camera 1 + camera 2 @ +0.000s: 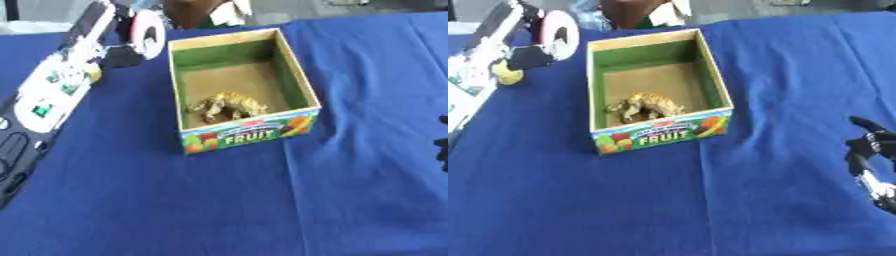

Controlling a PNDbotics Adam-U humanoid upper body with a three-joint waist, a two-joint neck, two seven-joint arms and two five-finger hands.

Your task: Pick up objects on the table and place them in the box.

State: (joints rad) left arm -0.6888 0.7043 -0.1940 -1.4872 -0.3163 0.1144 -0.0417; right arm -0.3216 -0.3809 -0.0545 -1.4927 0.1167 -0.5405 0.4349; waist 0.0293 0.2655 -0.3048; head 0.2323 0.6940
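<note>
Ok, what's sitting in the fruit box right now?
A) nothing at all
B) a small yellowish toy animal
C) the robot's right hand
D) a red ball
B: a small yellowish toy animal lies on the floor of the box, near its front wall, while the right hand shows at the right edge over the blue cloth, well away from the box.

The box (242,90) is open at the top, with only a toy animal (226,106) lying inside. Its left flank is crowded by the left arm (52,90). Bare desk (780,75) is left to its right.
</note>
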